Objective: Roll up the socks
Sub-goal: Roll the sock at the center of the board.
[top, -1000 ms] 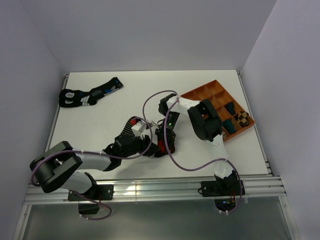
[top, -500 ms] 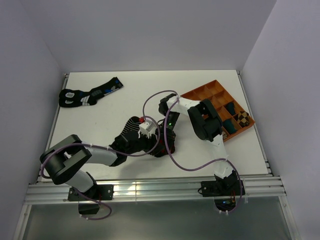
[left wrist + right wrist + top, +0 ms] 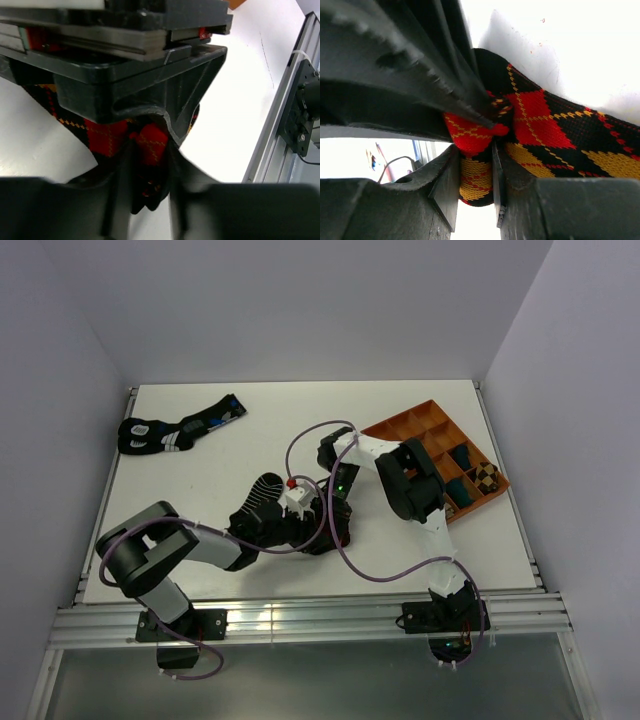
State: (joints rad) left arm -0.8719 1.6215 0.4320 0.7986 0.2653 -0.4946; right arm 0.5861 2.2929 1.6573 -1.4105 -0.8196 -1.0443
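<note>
I'm working on the white table (image 3: 300, 415), using the orange tray (image 3: 400, 428) on it as my reference. Both my arms are reaching to one spot left of the tray and nearer my bases. They're crowding together there because a roll needs one end pinned while the rest gets turned.

The pair of black socks with blue and white marks (image 3: 175, 430) is lying well left of the tray toward the far side, not part of this job.

The argyle sock (image 3: 540, 120) is lying left of the tray under my wrists, one stretch flat on the table and one end bunched into a fold. The striped ankle sock (image 3: 262, 487) is sitting farther left of the tray, against my left wrist. I can't tell from above whether it's overlapping the argyle one, since the arms are hiding that.

My right gripper (image 3: 475, 167) is clamping the red-and-yellow fold. Its fingers (image 3: 520, 205) are squeezing from both sides so the tuck isn't springing loose.

My left gripper (image 3: 146, 157) is facing it nose to nose, pinching the same bunch of red fabric between its fingers (image 3: 116, 200).

I'm judging this as the start of the roll: only a small tuck is made, and what's showing of the rest is lying unrolled.
</note>
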